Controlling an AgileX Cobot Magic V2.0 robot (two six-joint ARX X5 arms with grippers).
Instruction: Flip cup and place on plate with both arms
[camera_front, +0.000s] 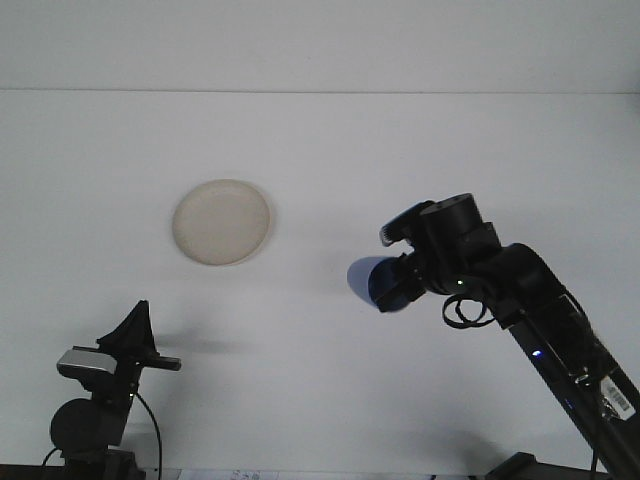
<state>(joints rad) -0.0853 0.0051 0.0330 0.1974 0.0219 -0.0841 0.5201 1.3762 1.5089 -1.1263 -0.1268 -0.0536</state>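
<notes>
A bare white desk (330, 140) fills the frame, its far edge meeting a pale wall. Nearest the camera, at the desk's front left corner, the left gripper (135, 335) sits low on its parked arm, its dark fingers rising to a single point, pressed together and holding nothing; it appears to be waiting its turn in a job meant for both arms. To the right, the right arm (545, 320) reaches up from the front right corner toward the middle of the desk, and the right gripper (398, 283) is clamped on the one blue cup (372, 283). The cup hangs in the air right of centre, tipped on its side with one end turned toward the camera; which end that is cannot be told for certain. The tilt suggests the flip is under way, the wrist rolled so the cup can be turned over before it goes down. Farthest back, on the left half of the desk and well apart from the cup, lies the one cream plate (221, 222), nothing on it. In all: one cup, one plate, two arms.
</notes>
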